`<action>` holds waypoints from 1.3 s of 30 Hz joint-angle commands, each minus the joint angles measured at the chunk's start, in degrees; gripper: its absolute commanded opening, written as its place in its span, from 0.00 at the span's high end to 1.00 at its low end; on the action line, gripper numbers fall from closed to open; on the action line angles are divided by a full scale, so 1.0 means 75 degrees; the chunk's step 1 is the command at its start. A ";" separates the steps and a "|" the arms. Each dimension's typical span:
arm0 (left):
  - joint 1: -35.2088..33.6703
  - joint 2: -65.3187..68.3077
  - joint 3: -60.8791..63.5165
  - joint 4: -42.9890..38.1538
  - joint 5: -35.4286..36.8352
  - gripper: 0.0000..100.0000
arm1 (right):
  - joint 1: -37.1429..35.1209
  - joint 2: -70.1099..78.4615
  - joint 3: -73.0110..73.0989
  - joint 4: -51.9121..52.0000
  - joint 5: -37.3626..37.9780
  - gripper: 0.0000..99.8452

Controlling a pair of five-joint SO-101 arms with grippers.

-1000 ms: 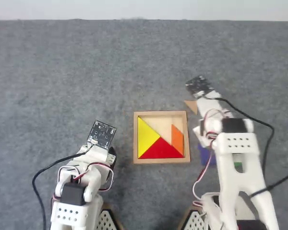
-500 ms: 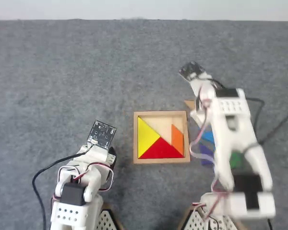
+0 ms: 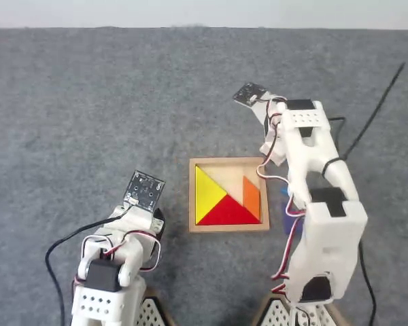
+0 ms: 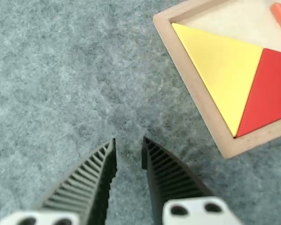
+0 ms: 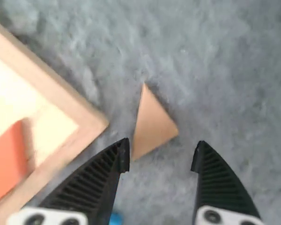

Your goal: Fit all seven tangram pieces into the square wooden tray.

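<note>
Shows a square wooden tray [image 3: 228,161] lying mid-table on grey carpet [image 3: 88,102]. Holds three pieces: yellow triangle [image 3: 207,193], red triangle [image 3: 232,212], and orange piece [image 3: 251,192] against the right wall. Just beside the tray's far right corner, flat on the carpet: a small tan triangle [image 5: 151,124]. Right gripper [image 5: 161,150] spread wide above that triangle, gripping nothing. Left gripper [image 4: 129,142] narrowed to a slim gap, empty, over carpet near the tray's near left corner.
</note>
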 commanded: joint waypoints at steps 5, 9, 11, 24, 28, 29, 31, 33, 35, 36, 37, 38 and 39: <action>0.0012 -0.0012 -0.0053 0.0035 0.0047 0.91 | -0.0053 0.0275 -0.1078 -0.0252 0.0211 0.76; 0.0012 -0.0012 -0.0053 0.0035 0.0047 0.91 | -0.0111 0.0498 -0.1231 -0.0252 0.0692 0.76; 0.0012 -0.0012 -0.0053 0.0035 0.0047 0.91 | -0.0111 0.0627 -0.1266 -0.0299 0.0727 0.76; 0.0012 -0.0012 -0.0053 0.0035 0.0047 0.91 | -0.0111 0.1776 -0.1958 -0.0217 0.1149 0.77; 0.0012 -0.0012 -0.0053 0.0035 0.0047 0.91 | -0.0076 0.1788 -0.1969 -0.0111 0.1149 0.81; 0.0012 -0.0012 -0.0053 0.0035 0.0047 0.91 | -0.0076 0.1788 -0.1969 -0.0100 0.1149 0.84; 0.0012 -0.0012 -0.0053 0.0035 0.0047 0.91 | -0.0076 0.1788 -0.1969 -0.0100 0.1149 0.87; 0.0012 -0.0012 -0.0053 0.0035 0.0047 0.91 | -0.0076 0.1788 -0.1969 -0.0100 0.1078 0.87; 0.0012 -0.0012 -0.0053 0.0035 0.0047 0.91 | -0.0076 0.1729 -0.1969 -0.0100 0.0844 0.87; 0.0012 -0.0012 -0.0053 0.0035 0.0047 0.91 | -0.0076 0.1647 -0.1958 -0.0088 0.0762 0.87; 0.0012 -0.0012 -0.0053 0.0035 0.0047 0.91 | -0.0076 0.1553 -0.1946 -0.0041 0.0703 0.87; 0.0012 -0.0012 -0.0053 0.0035 0.0047 0.91 | -0.0076 0.1436 -0.1958 0.0076 0.0668 0.87; 0.0012 -0.0012 -0.0053 0.0035 0.0047 0.91 | -0.0076 0.1295 -0.1958 0.0205 0.0656 0.87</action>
